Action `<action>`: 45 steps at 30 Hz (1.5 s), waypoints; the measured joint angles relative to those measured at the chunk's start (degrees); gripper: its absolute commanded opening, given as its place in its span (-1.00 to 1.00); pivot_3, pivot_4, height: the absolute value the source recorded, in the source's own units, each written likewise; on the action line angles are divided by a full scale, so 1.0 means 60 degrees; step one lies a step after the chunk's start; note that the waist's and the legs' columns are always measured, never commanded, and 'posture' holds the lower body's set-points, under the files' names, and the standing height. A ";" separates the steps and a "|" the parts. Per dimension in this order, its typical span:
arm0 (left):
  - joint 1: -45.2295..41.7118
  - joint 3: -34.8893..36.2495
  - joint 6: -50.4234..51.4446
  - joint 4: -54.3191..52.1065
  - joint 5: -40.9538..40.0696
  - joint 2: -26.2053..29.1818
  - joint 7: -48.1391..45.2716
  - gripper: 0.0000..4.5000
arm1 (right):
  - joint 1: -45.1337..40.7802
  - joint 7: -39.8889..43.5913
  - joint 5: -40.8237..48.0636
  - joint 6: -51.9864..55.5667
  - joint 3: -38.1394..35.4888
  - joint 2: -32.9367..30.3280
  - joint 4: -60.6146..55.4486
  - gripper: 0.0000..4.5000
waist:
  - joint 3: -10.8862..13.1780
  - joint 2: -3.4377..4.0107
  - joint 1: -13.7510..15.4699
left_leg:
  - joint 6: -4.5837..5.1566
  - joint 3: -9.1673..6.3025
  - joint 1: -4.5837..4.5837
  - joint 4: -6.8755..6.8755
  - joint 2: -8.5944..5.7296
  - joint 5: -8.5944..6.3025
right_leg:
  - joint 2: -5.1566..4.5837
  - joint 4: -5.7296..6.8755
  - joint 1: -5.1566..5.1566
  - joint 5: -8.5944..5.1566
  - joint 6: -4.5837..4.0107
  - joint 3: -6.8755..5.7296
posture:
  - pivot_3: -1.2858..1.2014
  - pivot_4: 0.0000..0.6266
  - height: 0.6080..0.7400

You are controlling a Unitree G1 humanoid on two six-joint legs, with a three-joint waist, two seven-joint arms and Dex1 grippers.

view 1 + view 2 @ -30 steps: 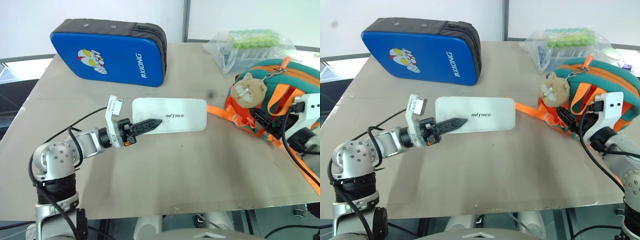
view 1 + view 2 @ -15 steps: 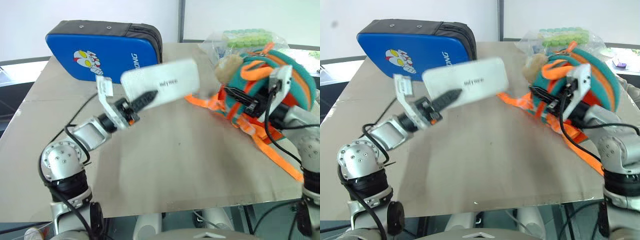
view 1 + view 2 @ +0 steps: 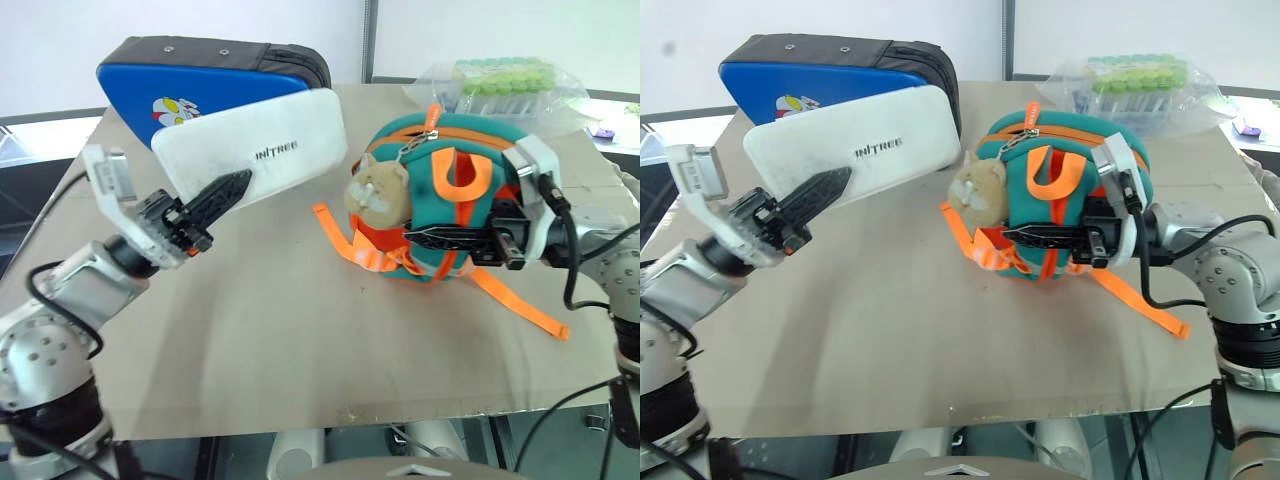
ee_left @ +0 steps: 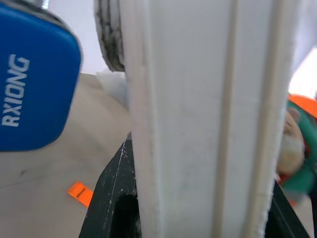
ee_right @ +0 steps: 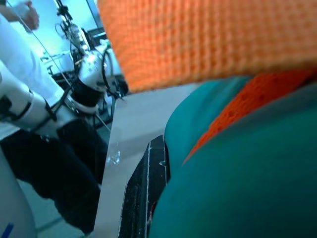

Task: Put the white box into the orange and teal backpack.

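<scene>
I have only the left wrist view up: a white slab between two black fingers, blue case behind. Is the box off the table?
Observer: Yes. The left gripper holds the white box tilted in the air, in front of the blue case.
Operator: What is the other arm doing?
Observer: The right gripper is shut on the front of the orange and teal backpack, beside its plush head.
Operator: Is the backpack open for the box?
Observer: I see no open mouth; the orange zipper line along its top looks closed.
</scene>
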 measured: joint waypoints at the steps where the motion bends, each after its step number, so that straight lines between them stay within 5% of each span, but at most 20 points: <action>1: -0.0002 -0.0056 -0.0097 -0.0190 0.0011 0.0186 -0.0360 -0.49 | -0.0003 0.0233 0.0112 0.0057 -0.0002 -0.0117 0.0085 -0.96 | 0.0001 0.0000 0.0011 | 0.0000 0.0002 -0.0001 0.0003 -0.0001 0.0000 | 0.0000 0.0000 0.0001 0.0000 0.0000 0.0002 | 0.03 -0.52 1.00; 10: -0.0530 -0.1831 -0.1943 -0.0574 0.2424 0.1096 -0.3080 -0.49 | 0.0003 0.1772 0.0497 0.0145 -0.0106 -0.0754 0.0253 -0.96 | 0.0001 0.0002 0.0088 | 0.0000 0.0007 0.0004 0.0004 -0.0001 0.0000 | 0.0006 -0.0004 0.0007 0.0018 0.0032 0.0004 | 0.03 -0.52 1.00; 17: -0.1989 -0.3556 -0.4291 0.1029 0.5079 0.1468 -0.4911 -0.49 | 0.0228 0.1803 -0.0493 -0.0747 -0.0115 -0.0796 0.0100 -0.96 | 0.0000 0.0002 0.0201 | 0.0000 0.0010 0.0004 0.0006 0.0000 0.0000 | 0.0010 -0.0006 0.0009 0.0018 0.0034 0.0004 | 0.03 -0.52 1.00; 26: -0.5170 -0.6090 -0.6418 0.4197 0.7935 0.0555 -0.6393 -0.49 | 0.0533 0.1454 -0.0936 -0.1263 -0.0239 -0.0727 -0.0480 -0.96 | 0.0001 0.0003 0.0165 | 0.0001 0.0011 -0.0003 0.0015 0.0002 0.0001 | 0.0015 -0.0001 0.0007 0.0020 0.0038 0.0006 | 0.03 -0.52 1.00; 33: -0.7328 -0.8046 -0.5689 0.6160 0.8998 -0.2149 -0.6758 -0.49 | 0.0329 0.1291 -0.1640 -0.1976 0.0100 -0.0075 -0.0443 -0.96 | 0.0002 0.0003 0.0127 | 0.0003 0.0012 -0.0012 0.0030 -0.0002 0.0000 | 0.0016 0.0000 0.0008 0.0016 0.0049 0.0012 | 0.03 -0.52 1.00; 34: -0.7536 -0.8273 -0.5759 0.6523 0.9356 -0.2521 -0.6620 -0.05 | 0.0328 0.1224 -0.1777 -0.2084 0.0114 0.0040 -0.0433 -1.00 | 0.0002 0.0004 0.0137 | 0.0003 0.0008 -0.0009 0.0027 -0.0002 0.0000 | 0.0016 0.0003 0.0009 0.0015 0.0049 0.0008 | 0.03 -0.52 1.00; 39: -0.7318 -0.8078 -0.5904 0.6865 0.9742 -0.2972 -0.6007 0.93 | 0.0306 0.0842 -0.2248 -0.2326 0.0284 0.0386 -0.0368 -1.00 | 0.0004 0.0009 -0.0004 | 0.0003 -0.0005 0.0001 0.0016 0.0009 0.0000 | 0.0028 0.0018 0.0003 0.0014 0.0048 0.0008 | 0.03 -0.52 1.00; 45: -0.6052 -0.5488 -0.1740 0.4642 0.6794 -0.0419 -0.6232 0.99 | 0.0345 0.0598 -0.3058 -0.2661 0.0428 0.0419 0.0415 -1.00 | 0.0012 0.0021 -0.0300 | 0.0003 -0.0018 -0.0002 0.0011 0.0025 0.0000 | 0.0040 0.0044 -0.0020 0.0014 0.0047 0.0014 | 0.03 -0.52 1.00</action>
